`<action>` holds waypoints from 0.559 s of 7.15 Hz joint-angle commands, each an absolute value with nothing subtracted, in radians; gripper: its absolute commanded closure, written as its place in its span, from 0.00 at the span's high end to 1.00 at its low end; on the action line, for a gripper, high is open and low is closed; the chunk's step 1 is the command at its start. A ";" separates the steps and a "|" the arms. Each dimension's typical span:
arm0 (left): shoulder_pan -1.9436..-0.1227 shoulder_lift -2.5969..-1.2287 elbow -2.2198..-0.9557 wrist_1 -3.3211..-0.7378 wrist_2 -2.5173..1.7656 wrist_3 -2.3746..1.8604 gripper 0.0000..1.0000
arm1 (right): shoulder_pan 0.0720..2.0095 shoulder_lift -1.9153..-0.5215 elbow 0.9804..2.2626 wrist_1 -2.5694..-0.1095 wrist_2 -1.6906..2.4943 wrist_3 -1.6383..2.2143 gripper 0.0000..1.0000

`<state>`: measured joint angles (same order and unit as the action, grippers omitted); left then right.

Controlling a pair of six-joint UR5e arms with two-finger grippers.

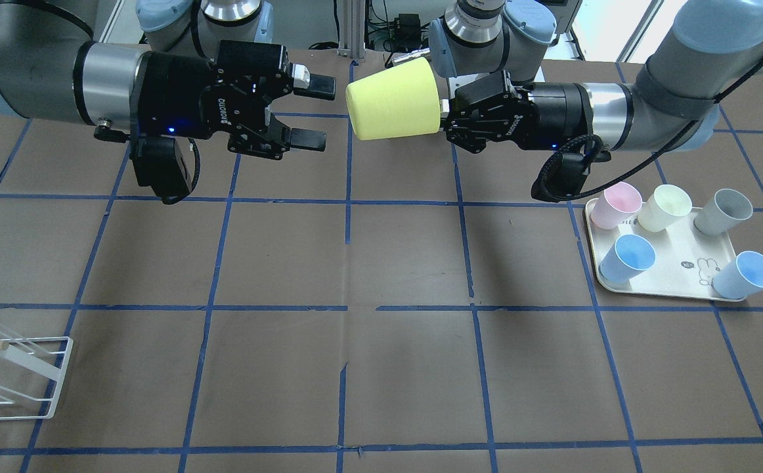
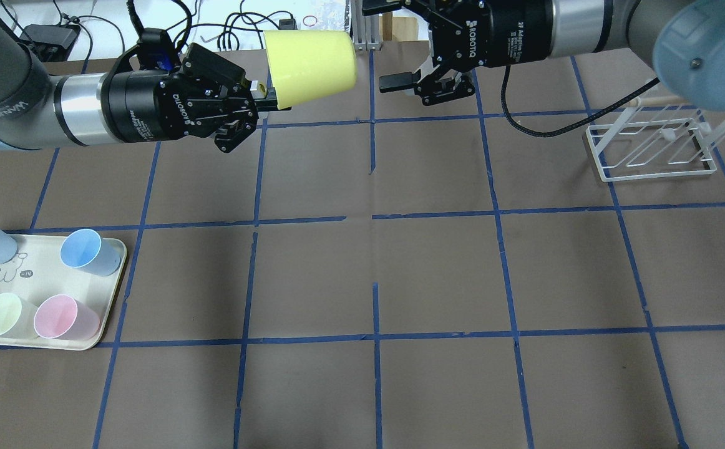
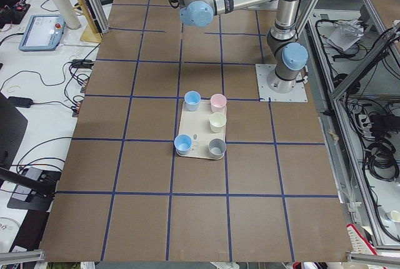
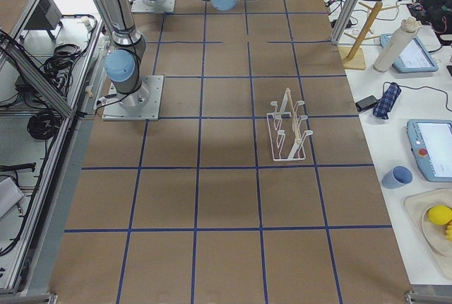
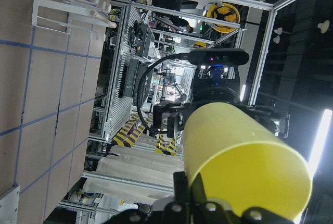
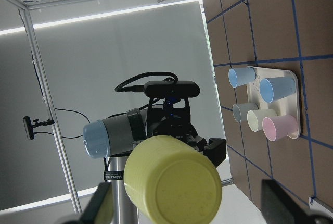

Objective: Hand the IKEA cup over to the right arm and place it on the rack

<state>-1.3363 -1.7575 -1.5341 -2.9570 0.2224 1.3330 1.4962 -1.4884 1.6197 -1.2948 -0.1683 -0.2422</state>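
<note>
Yellow IKEA cup [image 1: 394, 102] was pinched at the rim by the left gripper [image 1: 447, 117]; centring between the right gripper's [image 1: 316, 112] spread jaws was needed.

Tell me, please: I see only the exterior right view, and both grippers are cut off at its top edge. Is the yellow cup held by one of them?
Observer: Yes. The left gripper is shut on the open end of the IKEA cup, which lies sideways in the air above the table.
Operator: Is the right gripper on it too?
Observer: No. The right gripper is open and apart from the cup, facing its closed base.
Operator: Where are the other cups?
Observer: The cream tray, on the robot's left side, holds five other cups.
</note>
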 commanded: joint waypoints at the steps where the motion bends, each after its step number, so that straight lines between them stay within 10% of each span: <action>1: -1.335 -1.756 -1.534 -2.958 0.221 1.333 0.00 | 1.524 -1.494 1.620 -1.295 -0.169 -0.227 1.00; 4: -1.339 -1.756 -1.532 -2.956 0.221 1.333 0.00 | 1.569 -1.471 1.615 -1.292 -0.167 -0.222 1.00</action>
